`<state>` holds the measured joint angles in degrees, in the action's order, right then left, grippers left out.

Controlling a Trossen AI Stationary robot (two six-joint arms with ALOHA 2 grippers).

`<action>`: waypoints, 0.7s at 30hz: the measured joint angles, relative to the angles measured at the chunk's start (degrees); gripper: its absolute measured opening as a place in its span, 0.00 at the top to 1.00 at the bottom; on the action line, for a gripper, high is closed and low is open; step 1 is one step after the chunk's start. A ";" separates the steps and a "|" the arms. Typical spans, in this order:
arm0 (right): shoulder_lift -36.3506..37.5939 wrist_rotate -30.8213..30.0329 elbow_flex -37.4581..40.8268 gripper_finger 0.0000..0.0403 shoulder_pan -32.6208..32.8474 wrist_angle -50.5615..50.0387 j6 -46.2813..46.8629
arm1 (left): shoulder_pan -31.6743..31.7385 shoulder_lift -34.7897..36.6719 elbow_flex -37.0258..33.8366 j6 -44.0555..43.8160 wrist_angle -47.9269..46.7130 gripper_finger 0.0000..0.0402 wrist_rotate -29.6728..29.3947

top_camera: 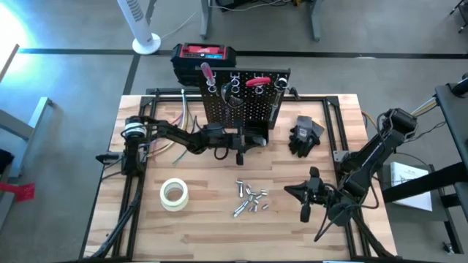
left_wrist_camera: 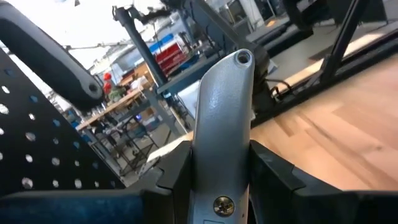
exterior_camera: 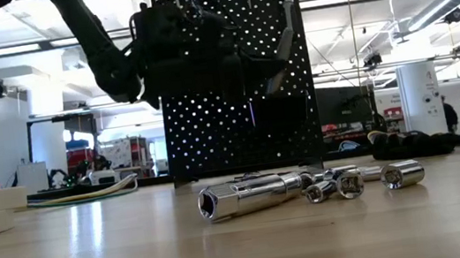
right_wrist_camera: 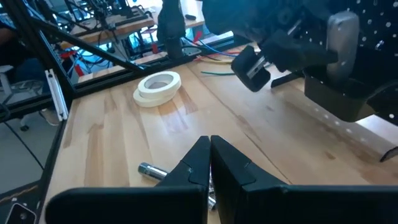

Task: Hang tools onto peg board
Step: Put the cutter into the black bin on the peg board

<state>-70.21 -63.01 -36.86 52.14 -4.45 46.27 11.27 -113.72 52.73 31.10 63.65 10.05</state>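
Left wrist view, left claw [left_wrist_camera: 221, 180] gripping grey tool [left_wrist_camera: 221, 106]

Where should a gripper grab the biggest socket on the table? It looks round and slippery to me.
Take the long chrome socket across its middle, coming straight down from above. It lies on its side on the table, so fingers closing across its round barrel, not along it, should hold best; smaller sockets crowd one end.

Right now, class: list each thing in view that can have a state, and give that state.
Left gripper: partly open around grey metal tool, beside peg board.
Right gripper: shut, empty.
Red-handled tools: hung.
Sockets: loose on table.
Tape roll: lying flat.
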 joint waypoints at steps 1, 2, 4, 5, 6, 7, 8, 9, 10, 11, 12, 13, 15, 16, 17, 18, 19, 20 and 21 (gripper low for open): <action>0.02 -0.02 0.00 0.99 -0.19 0.01 -0.19 | 0.07 0.03 0.00 0.41 -0.79 0.70 -0.25; 0.02 -0.02 0.00 0.99 -0.45 0.00 -0.31 | 0.10 0.03 0.00 1.02 -1.67 0.69 -0.33; 0.02 -0.04 0.00 0.99 -0.93 -0.02 -0.36 | 0.14 0.03 0.00 2.14 -2.86 0.65 -0.61; 0.02 -0.04 0.00 0.99 -1.16 -0.02 -0.37 | 0.15 0.04 0.00 2.30 -3.32 0.65 -0.69; 0.02 -0.04 0.00 0.99 -1.31 -0.05 -0.39 | 0.13 0.07 0.00 2.27 -3.70 0.65 -0.80; 0.02 -0.04 0.00 0.99 -1.48 -0.10 -0.43 | 0.10 0.09 0.00 1.92 -4.08 0.65 -1.47; 0.02 -0.06 0.00 0.99 -1.60 -0.16 -0.45 | 0.09 0.19 0.00 1.34 -4.54 0.65 -2.43; 0.02 -0.06 0.00 0.99 -1.73 -0.27 -0.45 | 0.05 0.26 0.00 0.39 -5.00 0.66 -3.52; 0.02 -0.06 0.00 0.99 -1.84 -0.50 -0.45 | 0.04 0.28 0.00 -0.64 -5.24 0.66 -4.69; 0.02 -0.06 0.00 0.99 -1.88 -0.73 -0.43 | 0.04 0.41 0.00 -1.87 -5.34 0.67 -5.82; 0.02 -0.06 0.00 0.99 -1.94 -0.91 -0.40 | 0.04 0.59 0.00 -3.24 -5.58 0.67 -6.80; 0.02 -0.06 0.00 0.99 -1.95 -0.96 -0.40 | 0.06 0.84 0.02 -4.51 -5.72 0.67 -7.61; 0.02 -0.06 0.00 0.99 -1.94 -1.03 -0.40 | 0.10 1.37 0.02 -6.29 -6.35 0.66 -7.82; 0.04 -0.06 0.00 0.99 -1.94 -1.07 -0.40 | 0.10 1.70 0.02 -7.05 -6.74 0.66 -7.90; 0.04 -0.06 0.00 0.99 -1.94 -1.18 -0.42 | 0.10 2.15 0.00 -7.68 -7.42 0.65 -7.99; 0.04 -0.06 0.00 0.99 -1.94 -1.31 -0.42 | 0.10 2.56 0.00 -8.06 -8.42 0.64 -8.03; 0.04 -0.06 0.00 0.99 -1.94 -1.29 -0.44 | 0.10 3.17 -0.05 -8.20 -9.88 0.63 -8.03; 0.04 -0.06 0.00 0.99 -1.94 -1.31 -0.58 | 0.09 3.71 -0.12 -8.18 -11.70 0.62 -8.03; 0.04 -0.06 0.00 0.99 -1.94 -1.29 -0.71 | 0.08 4.31 -0.13 -8.17 -13.46 0.61 -8.01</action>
<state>-70.17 -63.07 -36.86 50.19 -5.74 45.56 11.35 -109.41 52.60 22.93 50.19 2.04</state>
